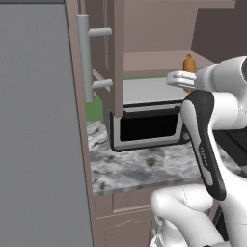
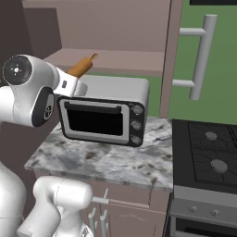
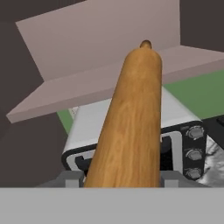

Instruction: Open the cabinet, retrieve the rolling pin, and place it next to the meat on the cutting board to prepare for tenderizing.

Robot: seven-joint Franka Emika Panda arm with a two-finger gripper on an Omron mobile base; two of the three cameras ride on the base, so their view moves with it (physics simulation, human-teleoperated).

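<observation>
The light orange-brown wooden rolling pin (image 3: 131,122) sits in the white arm's two-finger gripper (image 3: 124,177), its long axis running straight away from the hand. In the right base view the rolling pin (image 2: 82,65) slants up and away from the arm, its knobbed end aimed at the open shelf of the mauve-brown wall cabinet (image 2: 111,58). The jaws are closed against the thick barrel near its lower end, one grey finger (image 3: 70,178) on each side, and it is held in the air, clear of the shelf.

Just below it stands a silver toaster oven with a black glass door (image 2: 104,118), resting on the grey-white marbled stone counter (image 2: 106,162). The cabinet's doors are swung wide, each with a long grey bar handle (image 2: 200,55), one to either side of the arm. A black gas stove (image 2: 208,152) sits to the right of the counter.
</observation>
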